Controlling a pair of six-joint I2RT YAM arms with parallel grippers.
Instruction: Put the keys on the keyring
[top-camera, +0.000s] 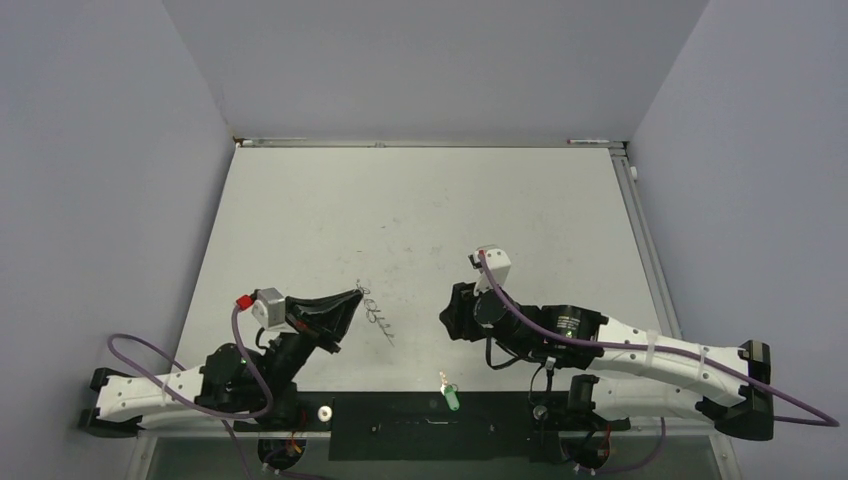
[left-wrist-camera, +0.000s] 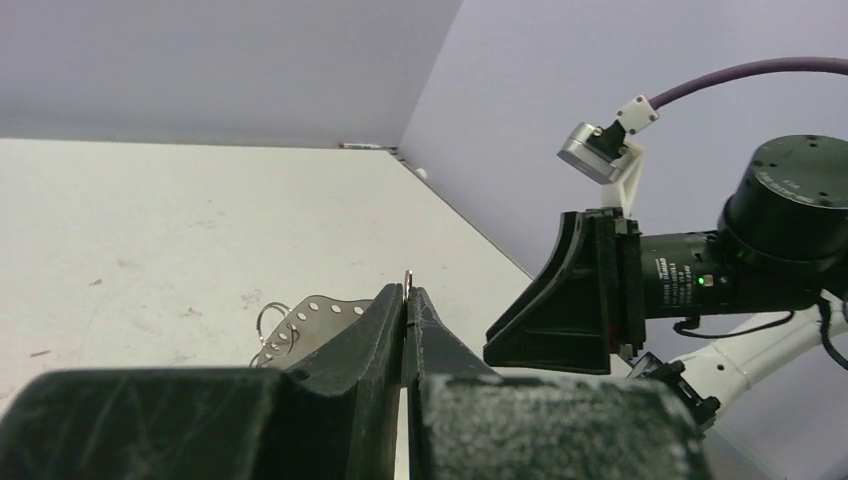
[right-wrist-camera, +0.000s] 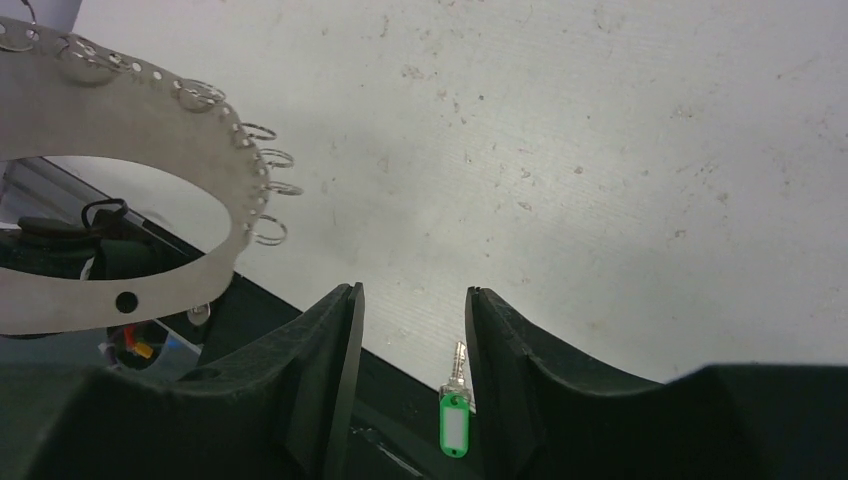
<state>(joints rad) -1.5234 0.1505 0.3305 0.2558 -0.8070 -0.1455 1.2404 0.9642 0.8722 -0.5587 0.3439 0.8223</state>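
**Left tool pinches the keyring on edge; right tool is open above the key**

The left tool (left-wrist-camera: 408, 300) is closed tight on the rim of the keyring (right-wrist-camera: 140, 115). In its wrist view only a sliver of grey metal shows between the two black fingers (left-wrist-camera: 365, 330). The rest of the perforated band sticks out past the fingertips on the left. From above, the keyring reads as a thin slanted line just beyond that tool, so it stands on edge rather than lying flat. Whether its lower rim touches the counter (top-camera: 420, 210) cannot be told.

The right tool (right-wrist-camera: 412, 292) is narrowly open and holds nothing. It points toward the left arm, and a stretch of bare counter separates the two tools. Its wrist camera sees the broad face of the keyring at upper left, a wide flat grey loop. Small holes line its outer rim and several tiny wire loops (right-wrist-camera: 268, 158) hang from them.

The key (right-wrist-camera: 455, 415) appears in the gap between the right tool's fingers, but it lies below them and they do not touch it. It is a small silver blade on a bright green tag. It lies at the near edge of the counter, with the blade on the pale surface and the tag on the dark strip (top-camera: 400, 425) between the arm bases. It is well apart from the keyring.
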